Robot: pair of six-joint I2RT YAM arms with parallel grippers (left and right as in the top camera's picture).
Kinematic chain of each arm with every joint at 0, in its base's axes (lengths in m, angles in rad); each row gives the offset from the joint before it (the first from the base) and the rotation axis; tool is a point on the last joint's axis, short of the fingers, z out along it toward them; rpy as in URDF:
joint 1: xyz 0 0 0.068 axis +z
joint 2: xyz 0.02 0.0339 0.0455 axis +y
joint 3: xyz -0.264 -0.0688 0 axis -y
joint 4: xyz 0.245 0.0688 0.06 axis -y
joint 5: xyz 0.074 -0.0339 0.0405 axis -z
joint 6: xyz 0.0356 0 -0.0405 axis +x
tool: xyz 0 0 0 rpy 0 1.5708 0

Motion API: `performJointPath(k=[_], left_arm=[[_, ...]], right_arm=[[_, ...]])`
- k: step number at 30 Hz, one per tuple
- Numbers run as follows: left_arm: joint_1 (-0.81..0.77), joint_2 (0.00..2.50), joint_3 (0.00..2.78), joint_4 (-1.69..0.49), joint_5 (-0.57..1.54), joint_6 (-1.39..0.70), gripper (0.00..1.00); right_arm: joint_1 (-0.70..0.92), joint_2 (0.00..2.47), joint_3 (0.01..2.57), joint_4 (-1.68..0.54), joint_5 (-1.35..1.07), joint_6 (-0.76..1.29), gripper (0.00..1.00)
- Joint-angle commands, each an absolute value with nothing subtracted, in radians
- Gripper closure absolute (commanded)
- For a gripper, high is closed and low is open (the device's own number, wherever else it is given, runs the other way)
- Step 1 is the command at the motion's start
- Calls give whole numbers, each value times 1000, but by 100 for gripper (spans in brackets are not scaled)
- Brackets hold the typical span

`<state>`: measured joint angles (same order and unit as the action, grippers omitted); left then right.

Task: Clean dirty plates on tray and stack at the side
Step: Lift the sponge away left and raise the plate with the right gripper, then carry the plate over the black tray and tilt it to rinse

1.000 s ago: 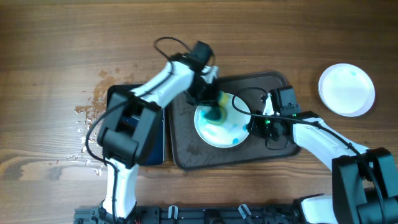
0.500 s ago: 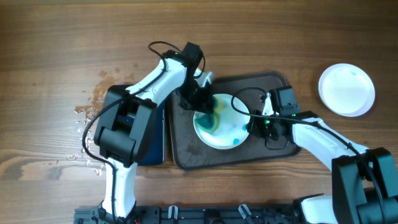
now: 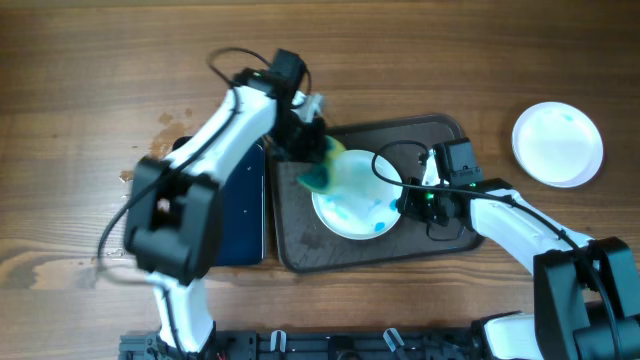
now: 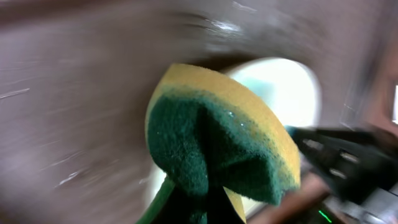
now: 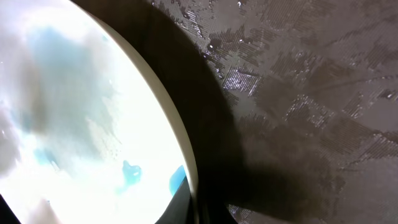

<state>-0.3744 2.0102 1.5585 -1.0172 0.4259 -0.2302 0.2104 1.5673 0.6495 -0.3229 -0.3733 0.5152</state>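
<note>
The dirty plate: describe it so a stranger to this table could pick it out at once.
Find the dark brown tray in the middle of the wooden table. The dirty plate is the round white one lying on it, with a green and yellow sponge at its upper left edge. Unlike the second white plate, off the tray at the far right, it carries blue-teal smears.

Yellow-green sponge, narrow glossy dark tray, water splashes on wooden table.
</note>
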Motion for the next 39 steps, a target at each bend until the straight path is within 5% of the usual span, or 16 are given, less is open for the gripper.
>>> performJointPath(k=[1, 12, 19, 31, 39], left_arm=[[-337, 1796, 1566, -1076, -65, -350, 96], [-163, 1670, 1564, -1175, -218, -350, 96], [-8, 1670, 1563, -1156, -274, -405, 96], [338, 1670, 1564, -1166, -122, -404, 96], [351, 1670, 1563, -1172, -112, -401, 96]], right_arm=[[207, 1582, 646, -338, -337, 470, 95], [221, 1578, 948, -614, -302, 261, 95], [416, 1578, 1233, -765, -147, 183, 96], [744, 1610, 1329, -639, 38, 237, 95], [796, 1842, 1602, -699, 79, 179, 95]])
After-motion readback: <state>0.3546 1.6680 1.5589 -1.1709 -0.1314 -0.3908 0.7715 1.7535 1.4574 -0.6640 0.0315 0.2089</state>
